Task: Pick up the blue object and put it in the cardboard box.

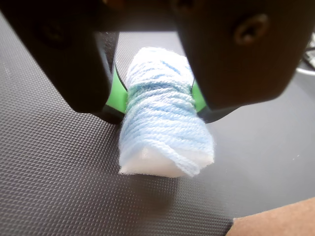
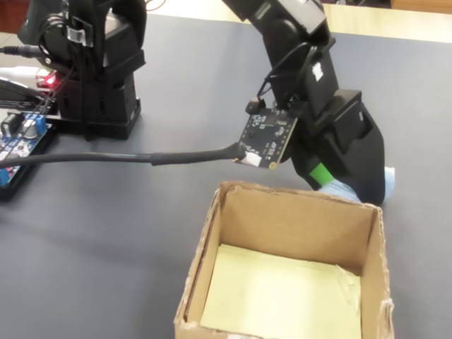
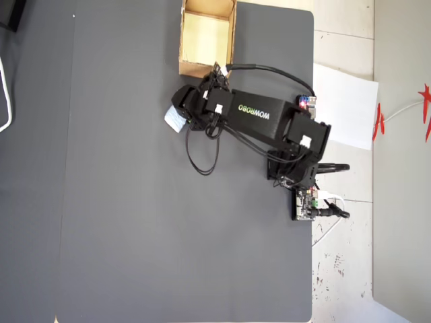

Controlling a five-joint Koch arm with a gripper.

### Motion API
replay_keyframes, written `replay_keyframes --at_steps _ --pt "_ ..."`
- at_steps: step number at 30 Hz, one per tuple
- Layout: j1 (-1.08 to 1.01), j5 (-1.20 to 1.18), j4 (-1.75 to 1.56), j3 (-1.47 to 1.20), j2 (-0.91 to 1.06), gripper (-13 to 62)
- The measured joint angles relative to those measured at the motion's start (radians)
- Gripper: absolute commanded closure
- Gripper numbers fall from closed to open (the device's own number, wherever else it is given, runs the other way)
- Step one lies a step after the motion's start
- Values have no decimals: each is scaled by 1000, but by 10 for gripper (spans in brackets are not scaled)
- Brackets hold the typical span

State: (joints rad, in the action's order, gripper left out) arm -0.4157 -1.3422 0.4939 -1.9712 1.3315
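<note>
The blue object (image 1: 165, 123) is a pale blue yarn-wrapped lump, and my gripper (image 1: 157, 96) is shut on its middle, green pads pressing both sides. Its lower end sits at or just over the dark mat; I cannot tell which. In the fixed view the blue object (image 2: 345, 189) peeks out under the gripper (image 2: 339, 180), just behind the far wall of the cardboard box (image 2: 296, 203). The overhead view shows the blue object (image 3: 174, 120) below and left of the cardboard box (image 3: 202, 67), held at the gripper (image 3: 180, 114). A corner of the cardboard box (image 1: 278, 220) shows at the wrist view's bottom right.
The arm's base (image 2: 99, 63) and a circuit board (image 2: 21, 134) stand at the fixed view's left. A thick black cable (image 2: 127, 157) runs across the mat to the wrist camera board (image 2: 268, 138). White paper (image 3: 343, 104) lies beyond the mat's right edge.
</note>
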Motion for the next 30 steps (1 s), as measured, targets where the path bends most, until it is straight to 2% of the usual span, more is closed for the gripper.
replay_keyframes --at_steps 10,22,26,30 --pt "9 -147 -353 -210 163 380" --pt "2 -149 -416 -245 414 380" --pt "-54 -149 -416 -244 463 380" --pt "-247 -149 -417 -196 465 380"
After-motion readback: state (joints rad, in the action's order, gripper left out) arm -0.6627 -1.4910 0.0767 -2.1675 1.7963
